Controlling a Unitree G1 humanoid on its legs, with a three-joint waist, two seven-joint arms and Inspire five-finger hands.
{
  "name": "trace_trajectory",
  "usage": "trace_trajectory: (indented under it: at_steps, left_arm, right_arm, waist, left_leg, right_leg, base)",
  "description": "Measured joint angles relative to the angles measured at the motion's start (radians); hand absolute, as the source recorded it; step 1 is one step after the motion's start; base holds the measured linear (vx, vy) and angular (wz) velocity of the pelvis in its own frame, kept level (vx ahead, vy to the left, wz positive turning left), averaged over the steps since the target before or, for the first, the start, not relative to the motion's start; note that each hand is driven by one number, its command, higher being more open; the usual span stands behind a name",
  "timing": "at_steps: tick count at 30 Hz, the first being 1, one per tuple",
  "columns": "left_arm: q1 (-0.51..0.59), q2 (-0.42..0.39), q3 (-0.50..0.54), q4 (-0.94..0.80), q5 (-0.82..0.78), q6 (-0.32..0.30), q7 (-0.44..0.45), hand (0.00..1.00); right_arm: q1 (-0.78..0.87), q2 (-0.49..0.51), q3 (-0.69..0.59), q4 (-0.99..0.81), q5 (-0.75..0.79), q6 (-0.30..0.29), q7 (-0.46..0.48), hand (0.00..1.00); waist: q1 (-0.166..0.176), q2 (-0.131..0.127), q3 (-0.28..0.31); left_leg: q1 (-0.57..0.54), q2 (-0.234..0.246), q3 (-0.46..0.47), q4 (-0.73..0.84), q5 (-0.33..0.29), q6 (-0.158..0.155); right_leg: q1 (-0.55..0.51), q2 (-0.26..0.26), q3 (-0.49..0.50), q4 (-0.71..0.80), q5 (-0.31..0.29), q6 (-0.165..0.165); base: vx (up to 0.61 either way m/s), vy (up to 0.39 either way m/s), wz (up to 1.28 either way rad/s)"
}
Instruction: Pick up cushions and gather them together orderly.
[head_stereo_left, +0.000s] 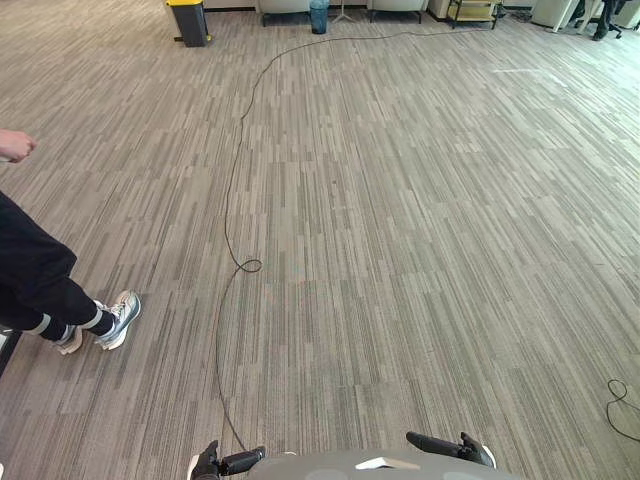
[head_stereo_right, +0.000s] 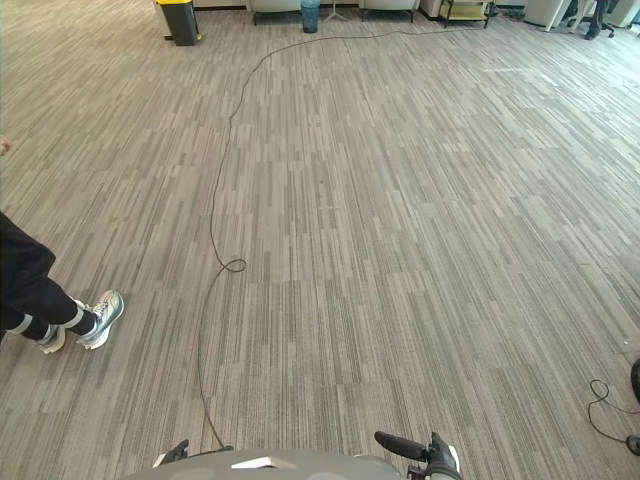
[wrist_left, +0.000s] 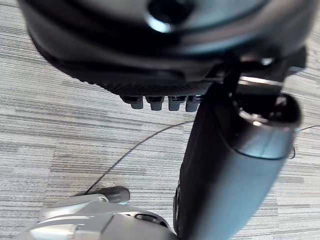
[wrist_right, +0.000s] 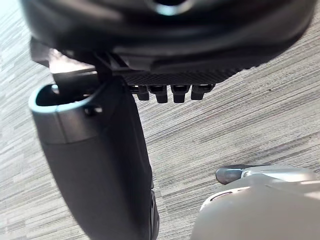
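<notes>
Still the search step, I judge: both hands are empty, and where the cushions lie I cannot tell. The left hand and right hand hang low over the floor, fingers relaxed and straight. The next move calls for turning to find the cushions, minding the person at the left.

Pale upholstered shapes are noted at the top edge of the frame, cut off by it; whether cushions, cannot be told. The left hand and right hand are carried empty.
</notes>
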Motion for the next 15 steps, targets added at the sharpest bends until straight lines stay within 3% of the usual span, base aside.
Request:
trace_trajectory:
  at_steps: [15]
  left_arm:
    - [-0.016, -0.008, 0.019, 0.001, 0.001, 0.002, -0.012, 1.0]
  right_arm:
    - [-0.086, 0.052, -0.032, 0.019, -0.017, -0.001, 0.003, 1.0]
  waist:
    - [0.0, 0.004, 0.037]
  left_leg:
    - [0.024, 0.001, -0.006, -0.016, 0.015, 0.001]
  right_leg:
    - [0.024, 0.001, -0.044, -0.001, 0.016, -0.014]
  base:
    - [0.0, -0.02, 0.04]
